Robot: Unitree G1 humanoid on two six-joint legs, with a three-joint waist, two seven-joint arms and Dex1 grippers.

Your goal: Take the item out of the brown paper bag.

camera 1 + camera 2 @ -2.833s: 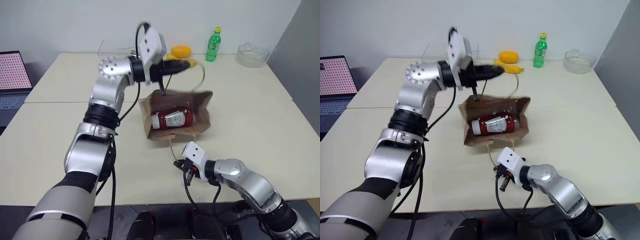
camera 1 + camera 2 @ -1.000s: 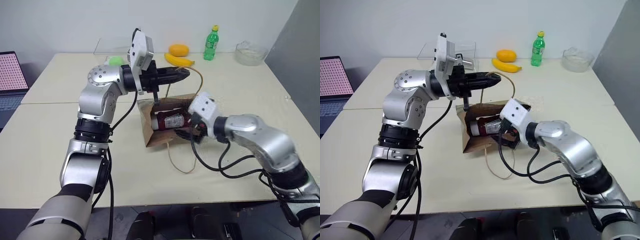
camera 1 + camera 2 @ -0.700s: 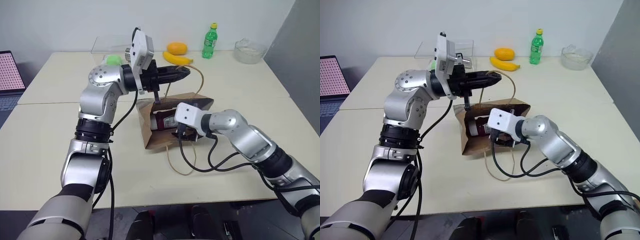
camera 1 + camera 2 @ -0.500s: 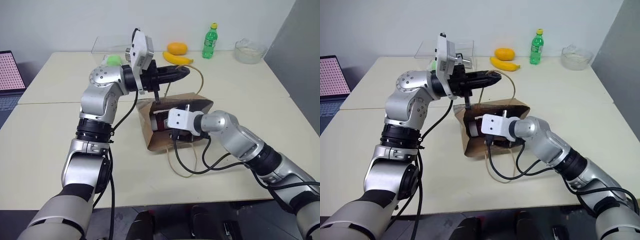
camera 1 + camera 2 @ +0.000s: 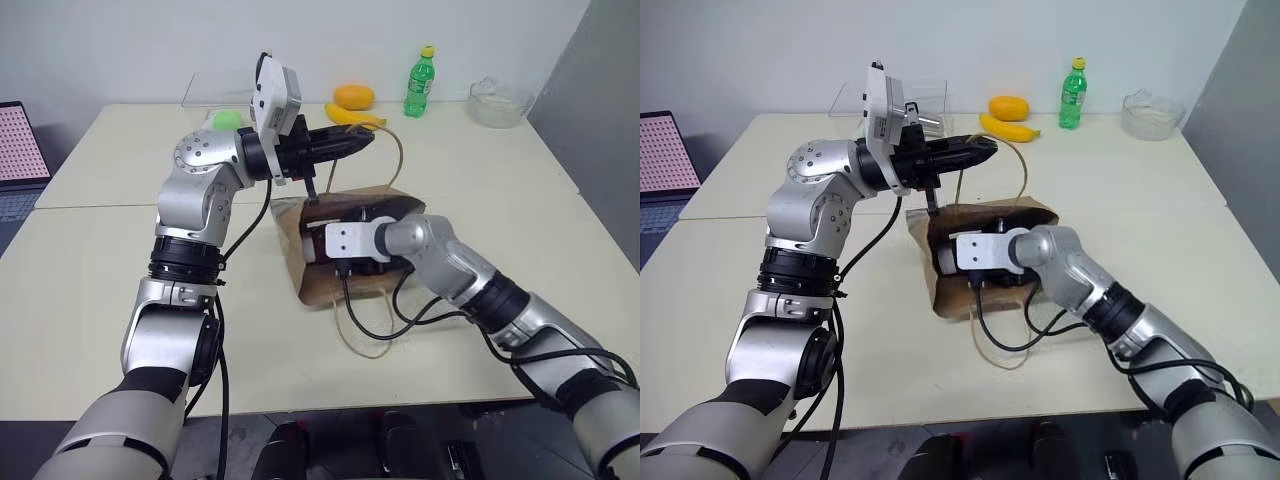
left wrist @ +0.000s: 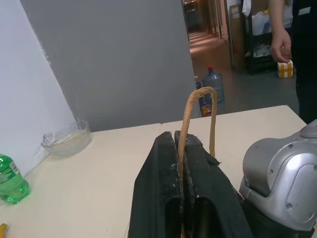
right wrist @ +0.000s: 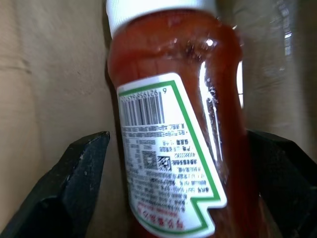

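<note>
Your left gripper is clamped on one looped handle of the brown paper bag, holding its mouth up and open at mid-table; your right gripper is inside that mouth, fingers spread wide on either side of the item, a red sauce bottle with a white cap lying on its side on the bag's floor, not yet gripped so far as the wrist view shows; the bottle looks glossy and rigid, probably slick and fairly weighty for its size, so take it across the labelled body where the paper gives some bite, not at the cap; the bag is thin and creased and will likely drag along if your fingers snag its wall; the opening is narrow around your wrist, so withdraw along the line you entered; the table in front of the bag lies open, the second handle looping there; the banana, orange fruit and green bottle stand well apart at the back.
</note>
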